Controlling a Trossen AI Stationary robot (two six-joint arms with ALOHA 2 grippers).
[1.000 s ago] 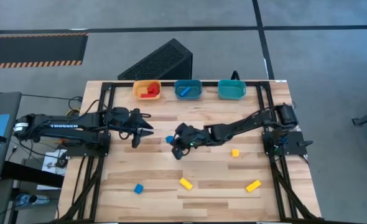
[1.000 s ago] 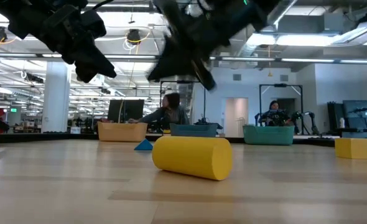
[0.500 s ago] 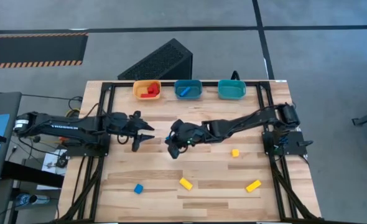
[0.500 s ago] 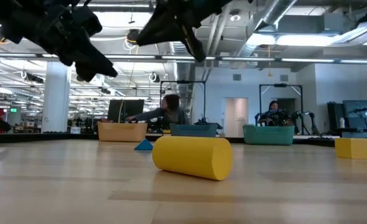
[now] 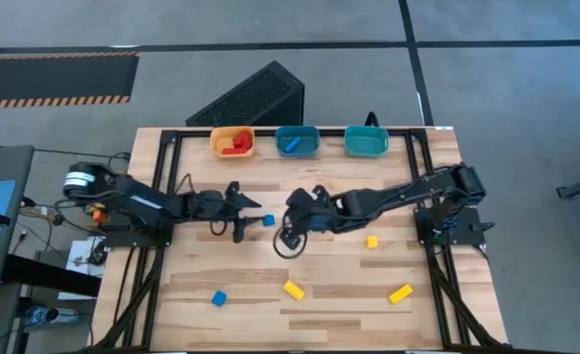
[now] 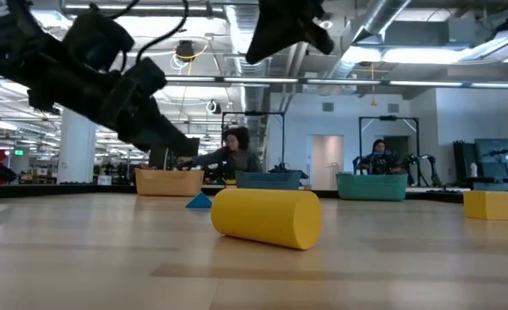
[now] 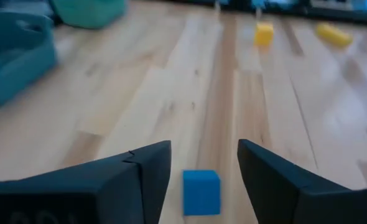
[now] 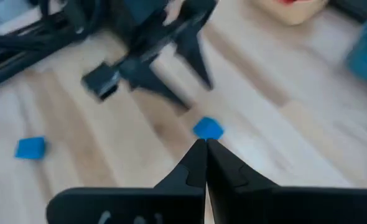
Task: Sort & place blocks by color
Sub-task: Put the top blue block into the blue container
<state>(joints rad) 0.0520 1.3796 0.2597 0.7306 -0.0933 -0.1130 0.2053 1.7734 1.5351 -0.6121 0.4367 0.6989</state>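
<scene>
A small blue block (image 5: 268,220) lies on the wooden table near its middle. My left gripper (image 7: 203,162) is open and low over the table, with this blue block (image 7: 201,190) just ahead of its fingertips, not yet between them. My right gripper (image 8: 205,144) is shut and empty, held above the table just to the right of the block (image 8: 207,129) and pointing down at it. Another blue block (image 5: 218,297) and three yellow blocks (image 5: 293,289), (image 5: 400,293), (image 5: 371,241) lie nearer the front.
Along the far edge stand an orange bin (image 5: 233,143) with red blocks, a blue bin (image 5: 296,142) with a blue block and a teal bin (image 5: 366,143). People sit in the room beyond the table (image 6: 237,155).
My left gripper has sunk and moved toward the table's right, up to the blue block. My right gripper has risen away from that block and drawn back a little toward the right. The block has stayed where it was.
</scene>
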